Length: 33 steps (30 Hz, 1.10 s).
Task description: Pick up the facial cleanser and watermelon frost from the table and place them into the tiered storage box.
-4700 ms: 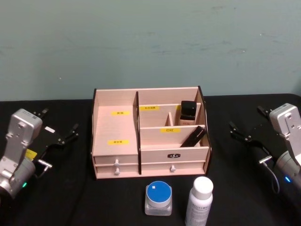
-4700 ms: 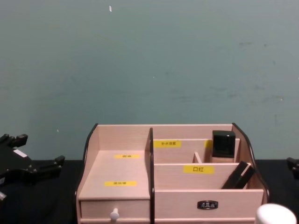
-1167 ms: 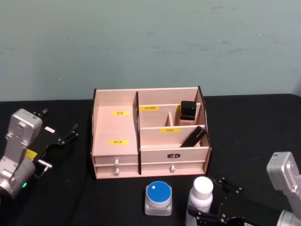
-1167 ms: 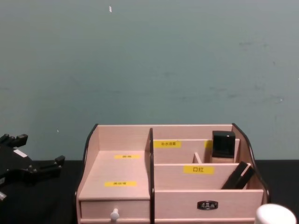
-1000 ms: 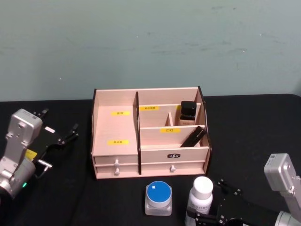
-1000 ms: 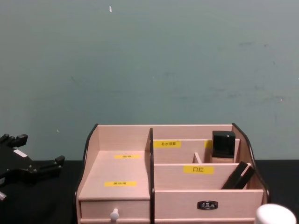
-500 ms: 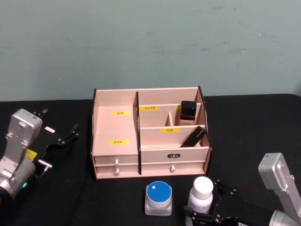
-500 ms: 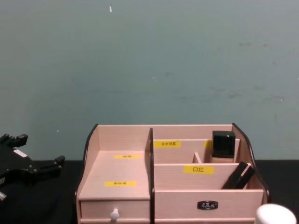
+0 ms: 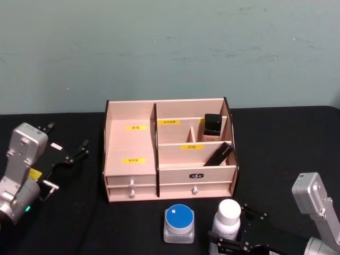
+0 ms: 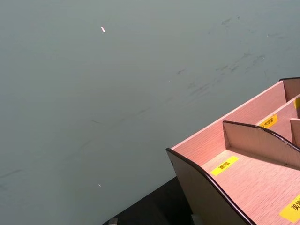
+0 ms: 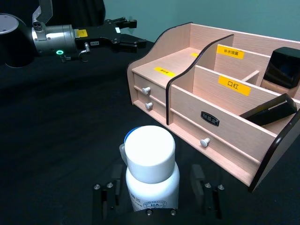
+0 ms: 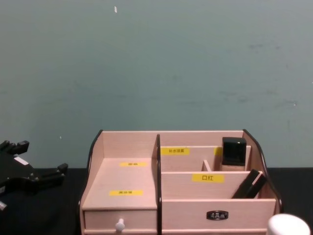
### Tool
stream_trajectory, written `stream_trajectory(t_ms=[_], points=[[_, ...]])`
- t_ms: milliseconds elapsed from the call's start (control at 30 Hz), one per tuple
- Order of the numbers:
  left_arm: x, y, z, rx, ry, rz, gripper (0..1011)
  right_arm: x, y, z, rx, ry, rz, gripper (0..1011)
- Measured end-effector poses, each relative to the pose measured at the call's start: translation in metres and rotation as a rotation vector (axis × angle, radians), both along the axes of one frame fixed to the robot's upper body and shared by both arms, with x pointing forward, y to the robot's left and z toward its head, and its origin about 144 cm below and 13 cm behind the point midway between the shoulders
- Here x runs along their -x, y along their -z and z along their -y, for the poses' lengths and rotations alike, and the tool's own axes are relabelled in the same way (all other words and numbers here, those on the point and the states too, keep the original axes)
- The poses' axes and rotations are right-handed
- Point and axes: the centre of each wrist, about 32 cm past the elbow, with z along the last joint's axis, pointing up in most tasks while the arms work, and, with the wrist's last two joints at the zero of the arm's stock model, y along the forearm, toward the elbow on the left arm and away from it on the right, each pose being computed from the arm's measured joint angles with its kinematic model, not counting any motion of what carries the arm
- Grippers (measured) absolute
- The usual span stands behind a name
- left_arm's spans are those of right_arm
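A white bottle with a white cap, the facial cleanser [image 9: 228,220] [image 11: 151,168], stands near the table's front edge; its cap [image 12: 288,225] also shows in the chest view. Just left of it sits a clear jar with a blue lid, the watermelon frost [image 9: 179,222]. Behind both stands the pale-wood tiered storage box [image 9: 130,143] [image 11: 225,126] [image 12: 186,210]. My right gripper [image 9: 232,227] [image 11: 154,199] is open, one finger on either side of the bottle's body with gaps showing. My left gripper [image 9: 68,142] [image 11: 123,33] rests open, left of the box.
In the box's right compartments are a black-capped bottle [image 9: 212,126] and a leaning black tube [image 9: 218,154]. Two small drawers with white knobs [image 9: 131,183] face me. The table is black, with a teal wall behind. The left wrist view catches the box's left corner [image 10: 211,187].
My right gripper came in from the table's right side and closed in around the white bottle, where it now holds still. The left arm has not moved.
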Motion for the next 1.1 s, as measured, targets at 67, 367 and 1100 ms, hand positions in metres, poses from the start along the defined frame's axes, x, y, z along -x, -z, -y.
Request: stream_trajectory(t_ms=[67, 367, 1100], points=[[0.000, 0.000, 0.000, 0.000, 0.000, 0.000, 1010, 0.000, 0.000, 0.000, 0.000, 0.000, 0.000, 894], [0.000, 0.000, 0.000, 0.000, 0.000, 0.000, 1010, 0.000, 0.000, 0.000, 0.000, 0.000, 0.001, 650], [0.000, 0.000, 0.000, 0.000, 0.000, 0.000, 1010, -0.009, -0.019, -0.004, -0.015, -0.006, 0.088, 602]])
